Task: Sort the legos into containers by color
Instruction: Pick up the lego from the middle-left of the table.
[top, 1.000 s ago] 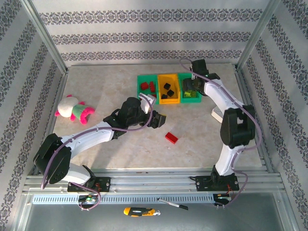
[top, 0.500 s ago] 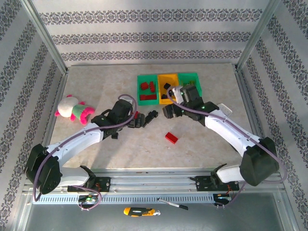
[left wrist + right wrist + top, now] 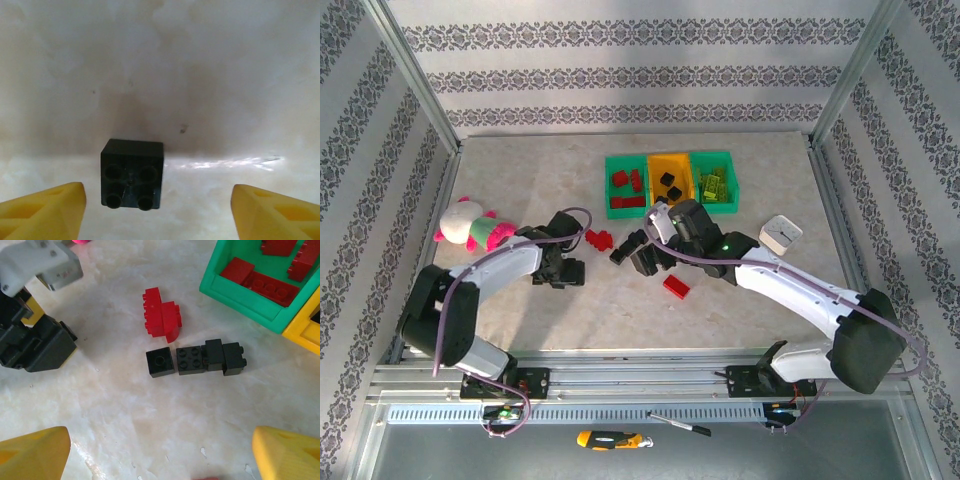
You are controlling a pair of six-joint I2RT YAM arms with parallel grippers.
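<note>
L gripper (image 3: 157,196) back over black lego (image 3: 132,174), R gripper (image 3: 160,440) moved in

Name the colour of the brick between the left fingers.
Small plastic brick: black; left wrist view.

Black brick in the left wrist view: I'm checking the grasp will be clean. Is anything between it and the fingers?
Nothing visible. The black brick sits alone on bare table between the open fingers of the left gripper, nearer the one at picture-left, with a gap on each side.

Marble table (image 3: 520,170) carries 3 bins (image 3: 625,212), loose legos (image 3: 675,287), plush (image 3: 470,225), clock (image 3: 781,232).
</note>
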